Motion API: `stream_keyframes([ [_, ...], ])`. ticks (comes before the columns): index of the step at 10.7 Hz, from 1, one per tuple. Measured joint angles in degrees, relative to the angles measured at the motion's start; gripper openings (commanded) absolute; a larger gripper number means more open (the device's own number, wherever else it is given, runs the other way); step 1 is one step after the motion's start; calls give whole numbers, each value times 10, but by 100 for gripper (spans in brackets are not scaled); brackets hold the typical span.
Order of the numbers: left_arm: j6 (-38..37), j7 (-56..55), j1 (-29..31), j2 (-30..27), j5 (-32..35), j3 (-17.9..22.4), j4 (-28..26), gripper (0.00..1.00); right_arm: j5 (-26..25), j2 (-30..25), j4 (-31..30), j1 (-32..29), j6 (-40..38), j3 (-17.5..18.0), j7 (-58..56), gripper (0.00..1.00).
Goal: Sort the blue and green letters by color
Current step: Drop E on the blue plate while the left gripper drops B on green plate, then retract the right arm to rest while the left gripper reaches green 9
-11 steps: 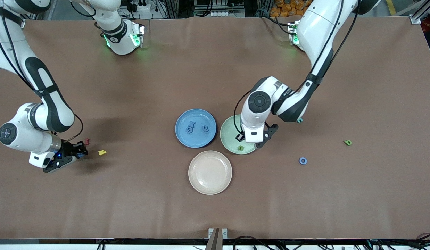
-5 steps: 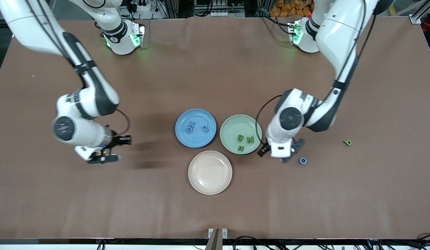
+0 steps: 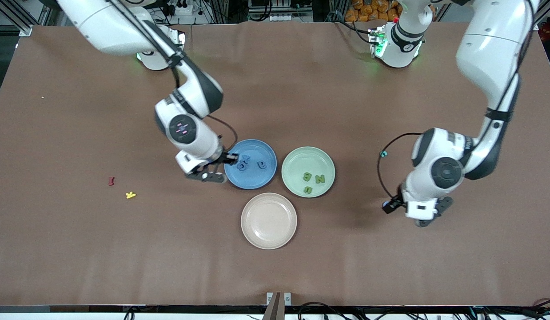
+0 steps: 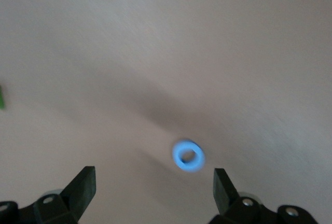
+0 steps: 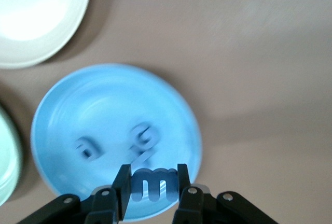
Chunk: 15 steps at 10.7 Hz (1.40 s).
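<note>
Blue letter clamped in right gripper over blue plate's nine o'clock rim, left gripper spread wide over blue ring on counter, green plate beside.

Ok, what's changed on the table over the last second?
The right gripper swung from the red and yellow pieces to the blue plate's rim, shut on a blue letter. The left gripper left the green plate and now hangs open over the blue ring. Plates stayed put.
</note>
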Motion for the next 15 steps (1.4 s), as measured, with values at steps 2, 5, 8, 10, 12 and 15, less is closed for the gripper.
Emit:
stream_keyframes([
  [2,0,48,61,0,1,-11,-2,100,-4,12,-4,42,27,-1,70,100],
  [5,-2,52,122,3,1,-12,-8,100,-38,29,-4,48,34,-6,98,100],
  [8,-2,22,154,8,1,-13,-17,100,-47,23,2,19,31,-9,92,100],
  [10,6,9,164,8,1,-13,-30,100,-51,-7,11,-23,-14,-8,29,100],
  [12,37,8,180,9,11,-13,-55,100,-50,-71,20,-65,-88,-7,-29,100],
  [15,88,8,199,10,17,-13,-96,100,-18,-186,21,-105,-177,-8,-150,100],
])
